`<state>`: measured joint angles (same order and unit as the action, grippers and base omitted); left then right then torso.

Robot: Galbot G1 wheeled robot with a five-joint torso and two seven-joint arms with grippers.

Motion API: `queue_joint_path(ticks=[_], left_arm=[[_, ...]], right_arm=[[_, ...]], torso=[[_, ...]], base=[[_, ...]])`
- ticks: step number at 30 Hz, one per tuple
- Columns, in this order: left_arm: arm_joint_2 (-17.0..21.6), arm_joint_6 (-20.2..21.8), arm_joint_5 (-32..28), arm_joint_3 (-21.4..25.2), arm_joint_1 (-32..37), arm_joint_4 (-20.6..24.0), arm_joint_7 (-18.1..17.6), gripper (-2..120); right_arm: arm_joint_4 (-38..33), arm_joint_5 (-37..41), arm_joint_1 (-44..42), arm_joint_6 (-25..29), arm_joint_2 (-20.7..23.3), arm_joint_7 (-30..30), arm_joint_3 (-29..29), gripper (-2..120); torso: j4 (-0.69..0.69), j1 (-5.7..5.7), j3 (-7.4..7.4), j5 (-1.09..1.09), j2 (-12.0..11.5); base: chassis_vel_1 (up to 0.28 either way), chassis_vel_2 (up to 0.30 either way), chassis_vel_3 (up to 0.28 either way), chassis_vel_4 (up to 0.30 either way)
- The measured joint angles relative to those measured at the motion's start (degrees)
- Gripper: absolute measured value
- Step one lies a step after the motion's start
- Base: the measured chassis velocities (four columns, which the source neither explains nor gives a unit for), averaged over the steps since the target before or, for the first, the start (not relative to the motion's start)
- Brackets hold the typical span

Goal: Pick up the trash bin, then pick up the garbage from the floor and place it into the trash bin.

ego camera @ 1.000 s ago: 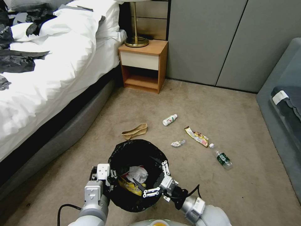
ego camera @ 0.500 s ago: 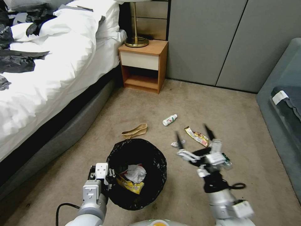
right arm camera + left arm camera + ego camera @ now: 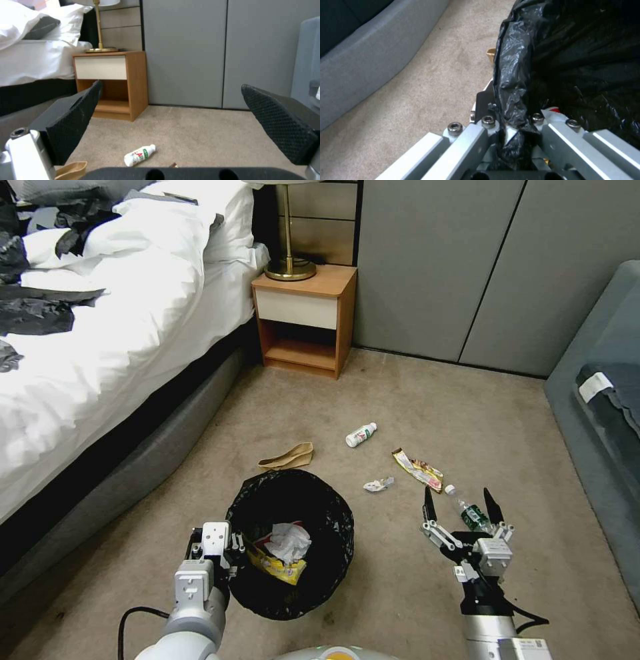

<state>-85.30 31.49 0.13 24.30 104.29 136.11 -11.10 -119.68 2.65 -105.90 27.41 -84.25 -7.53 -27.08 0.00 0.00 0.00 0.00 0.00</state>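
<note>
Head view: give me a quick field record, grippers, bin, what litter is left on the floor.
left gripper: shut on bin rim
right gripper: open, over clear bottle
bin: black-lined, holds tissue and yellow wrapper
floor litter: brown paper, white bottle, tissue scrap, snack wrapper, clear bottle
</note>
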Motion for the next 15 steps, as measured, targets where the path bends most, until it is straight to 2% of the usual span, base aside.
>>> queue_joint_path(ticks=[15], left_arm=[[0.00,-0.30,-0.16,0.00,0.04,-0.22,-0.42,1]], right_arm=[[2.92,0.52,1.68,0.14,0.03,-0.10,-1.64,100]], torso=[[0.00,0.00,0.00,-0.01,0.00]], base=[[0.000,0.000,0.000,0.000]])
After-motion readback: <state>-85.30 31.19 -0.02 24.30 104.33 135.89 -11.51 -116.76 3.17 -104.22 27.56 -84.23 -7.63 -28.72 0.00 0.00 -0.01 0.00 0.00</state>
